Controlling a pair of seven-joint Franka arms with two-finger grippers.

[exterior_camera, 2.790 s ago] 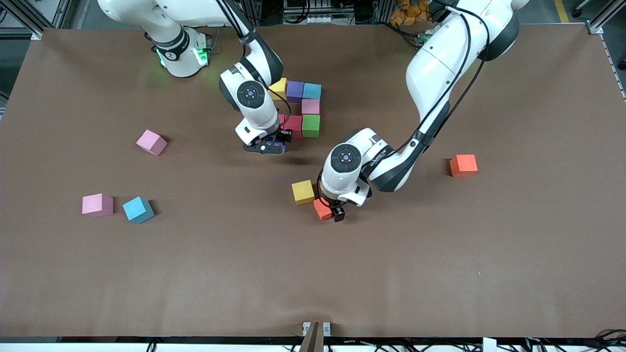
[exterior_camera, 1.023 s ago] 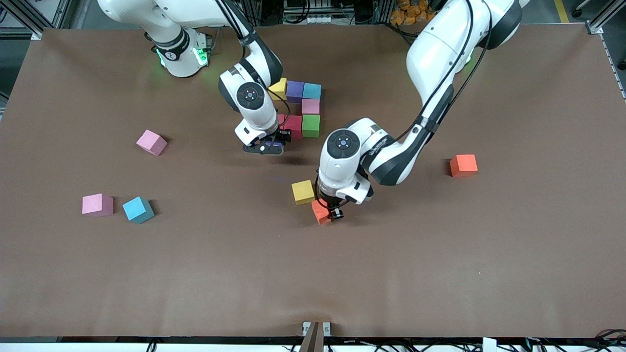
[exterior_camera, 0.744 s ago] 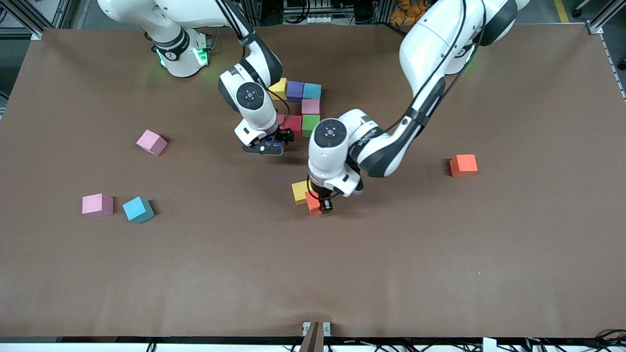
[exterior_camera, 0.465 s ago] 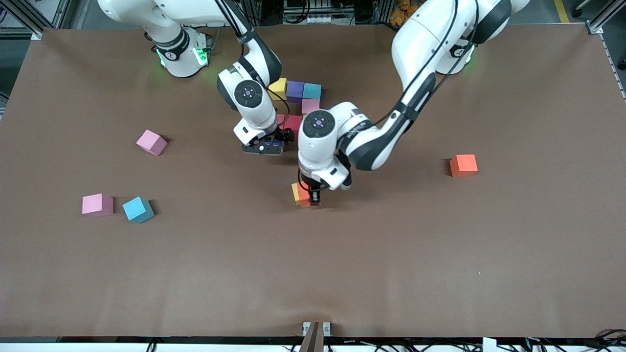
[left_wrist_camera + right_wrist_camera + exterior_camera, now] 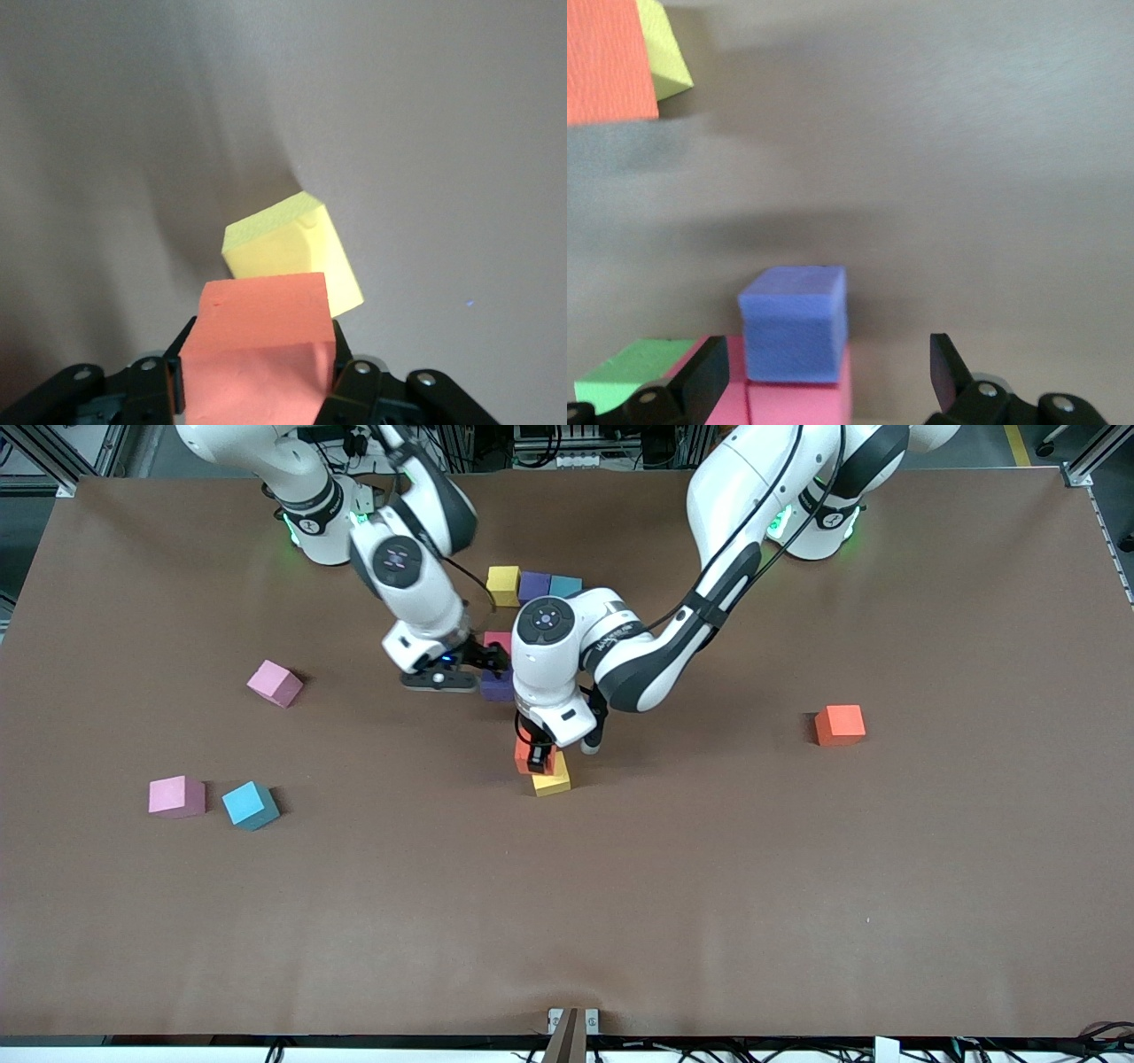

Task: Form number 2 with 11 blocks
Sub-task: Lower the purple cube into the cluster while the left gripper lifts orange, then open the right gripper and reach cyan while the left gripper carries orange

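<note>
held: small matte orange cube (image 5: 524,755) lifted over a loose yellow cube (image 5: 553,779) | partial digit: yellow (image 5: 503,584), purple (image 5: 534,585), light-blue (image 5: 564,585) row; pink-red cube (image 5: 496,640); purple cube (image 5: 496,685) placed nearer camera, green cube (image 5: 629,370) adjoining | loose: orange (image 5: 839,724), tilted pink (image 5: 274,683), pink (image 5: 176,795) beside tilted blue (image 5: 250,805)

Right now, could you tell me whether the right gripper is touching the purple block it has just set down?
Apart. The right wrist view shows the right gripper open, its fingers standing clear of the purple block, with table visible between them.
</note>
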